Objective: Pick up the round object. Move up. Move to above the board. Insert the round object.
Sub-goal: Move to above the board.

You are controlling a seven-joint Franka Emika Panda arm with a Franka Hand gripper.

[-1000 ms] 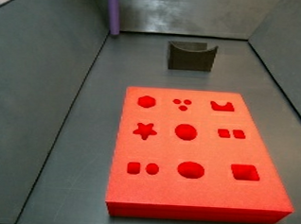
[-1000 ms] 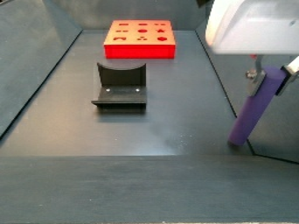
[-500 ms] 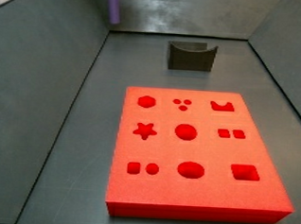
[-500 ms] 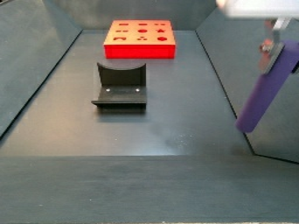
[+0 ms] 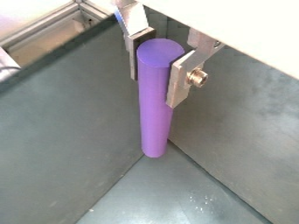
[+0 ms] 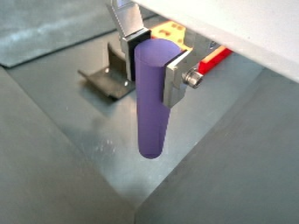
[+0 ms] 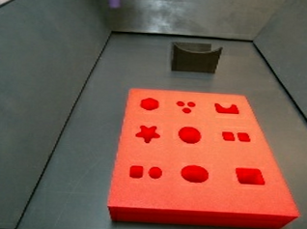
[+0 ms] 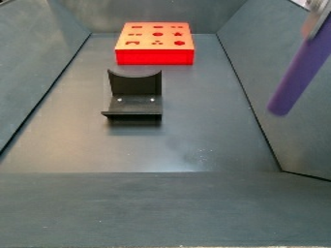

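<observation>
**Round object (image 5: 155, 96) gripped, clear of tabletop**

Claw (image 5: 159, 51) pinches its upper end; the peg hangs below the claw. Pick and lift look done. Board (image 8: 155, 43) sits well apart, fixture (image 8: 134, 93) between. Left: traverse above board, insert.

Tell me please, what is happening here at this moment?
The gripper holds the purple round object upright between its silver fingers, in the air above the grey floor. In a side view the peg hangs at the edge, far from the red board. The fixture stands between them. Nothing is inserted yet.
</observation>
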